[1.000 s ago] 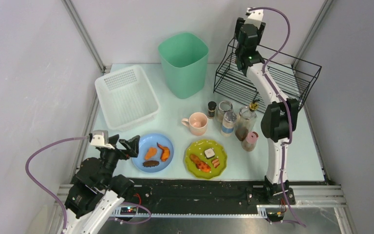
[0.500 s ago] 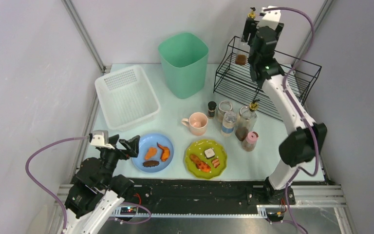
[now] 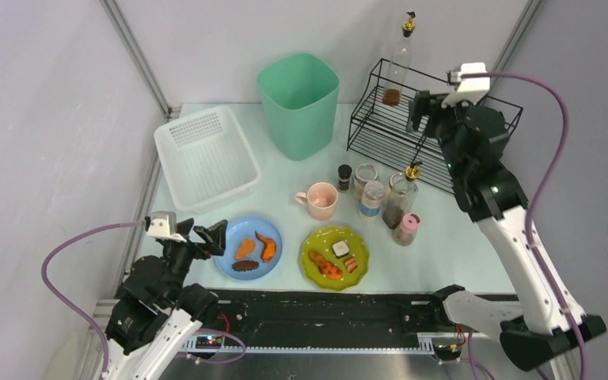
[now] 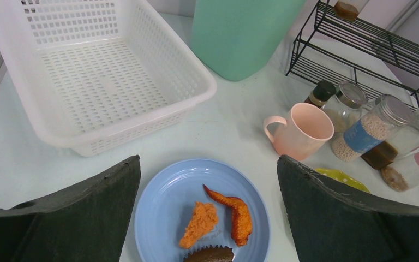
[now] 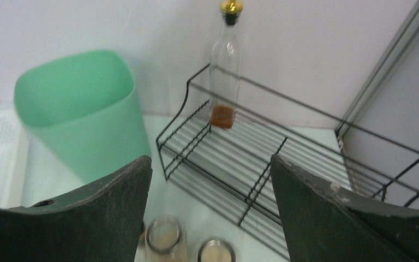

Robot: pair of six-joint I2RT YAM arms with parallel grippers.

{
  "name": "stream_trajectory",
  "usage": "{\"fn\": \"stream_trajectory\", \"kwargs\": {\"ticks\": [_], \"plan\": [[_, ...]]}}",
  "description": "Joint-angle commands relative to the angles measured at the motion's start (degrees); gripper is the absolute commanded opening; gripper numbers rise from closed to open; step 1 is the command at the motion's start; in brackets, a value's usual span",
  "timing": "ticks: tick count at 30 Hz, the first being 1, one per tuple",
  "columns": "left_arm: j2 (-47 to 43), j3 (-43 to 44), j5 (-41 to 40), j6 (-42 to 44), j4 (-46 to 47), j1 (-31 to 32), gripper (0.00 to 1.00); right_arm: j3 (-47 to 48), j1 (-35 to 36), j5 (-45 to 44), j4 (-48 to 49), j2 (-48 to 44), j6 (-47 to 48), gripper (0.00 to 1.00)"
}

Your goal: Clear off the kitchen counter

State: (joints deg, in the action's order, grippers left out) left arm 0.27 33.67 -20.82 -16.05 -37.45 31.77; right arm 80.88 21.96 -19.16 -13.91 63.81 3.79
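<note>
My left hand (image 3: 212, 236), spread wide and holding nothing, hovers over the 8 o'clock corner of the table (image 3: 459, 253), which stretches ahead of both arms and is far from cleared. At 10 o'clock sits the basket (image 3: 206, 154), with nothing in it. Just off the left hand's 3 o'clock lies the blue plate (image 3: 226, 265), carrying three pieces of food. The bin (image 3: 299, 103) stands at 12 o'clock; no contents show. Near the centre comes the mug (image 3: 321, 200), which looks empty, and toward 6 o'clock the green plate (image 3: 362, 261), with several scraps on it. Next the jars (image 3: 372, 198) crowd together, some part-filled. The table bottle (image 3: 401, 198) stands upright among them, dark liquid at its bottom. At 2 o'clock the rack (image 3: 380, 138) holds only the rack bottle (image 3: 397, 71), upright at its far left corner. My right hand (image 3: 431, 115) hangs above the rack, fingers apart, gripping nothing. As I judge it, the next move turns on this: the jars lie at the right hand's 7 o'clock, long axes vertical, and that arm is the nearer; the plates fall to the left.
</note>
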Motion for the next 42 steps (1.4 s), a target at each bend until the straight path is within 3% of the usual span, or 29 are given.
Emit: {"fn": "stream_trajectory", "kwargs": {"ticks": [1,7,18,25,34,42], "plan": [[-2.56,-0.2,0.32,0.08,1.24,0.22,0.98,-2.21,0.09,8.27,-12.41,-7.41,0.52,0.84],[-2.14,-0.1,0.25,-0.03,1.19,0.2,0.98,-6.0,0.23,10.83,-23.87,-17.38,-2.97,0.86],[-1.43,-0.1,0.7,-0.03,1.28,0.22,0.98,-21.99,0.32,16.69,-28.41,-30.0,-6.58,0.86],[-1.66,-0.12,0.78,-0.01,1.26,0.17,0.98,-29.72,0.28,13.23,-24.18,-33.22,-10.9,0.86],[-1.87,-0.18,0.69,-0.03,1.26,0.17,0.98,-37.71,0.15,9.24,-11.78,-32.8,-12.35,0.85],[-1.84,-0.17,0.53,-0.03,1.17,0.22,0.98,-39.84,-0.1,8.52,-2.26,-29.52,-11.48,0.84]]}}
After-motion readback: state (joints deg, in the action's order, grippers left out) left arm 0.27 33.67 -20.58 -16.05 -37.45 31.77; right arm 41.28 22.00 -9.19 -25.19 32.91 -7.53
